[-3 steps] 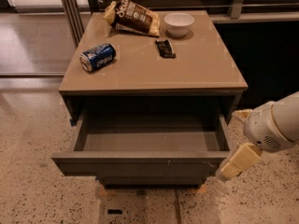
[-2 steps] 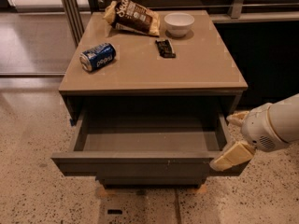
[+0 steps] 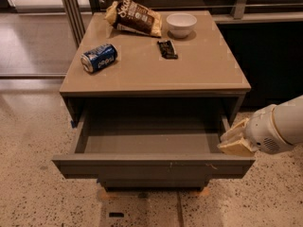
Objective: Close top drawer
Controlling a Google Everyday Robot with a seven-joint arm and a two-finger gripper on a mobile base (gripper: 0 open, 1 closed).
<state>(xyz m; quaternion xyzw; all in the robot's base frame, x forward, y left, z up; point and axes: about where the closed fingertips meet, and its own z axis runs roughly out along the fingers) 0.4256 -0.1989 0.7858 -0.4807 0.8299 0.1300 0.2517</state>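
The top drawer [image 3: 151, 167] of a grey-brown cabinet is pulled far out and its inside is bare. Its wide flat front has small pale scratches right of centre. My gripper [image 3: 235, 140] comes in from the right on a white arm. Its tan fingers sit at the drawer's right front corner, beside the right side wall and just above the front panel. I cannot tell whether they touch the drawer. A narrower drawer front [image 3: 154, 184] shows just below.
On the cabinet top [image 3: 203, 72] lie a blue can [image 3: 99, 57] on its side, a brown snack bag [image 3: 135, 17], a white bowl [image 3: 182, 24] and a small dark bar [image 3: 167, 48]. Metal posts [image 3: 71, 8] stand at the back left. Speckled floor [image 3: 28, 141] surrounds the cabinet.
My gripper has moved down slightly and is now at the drawer's front corner. The drawer has not visibly moved.
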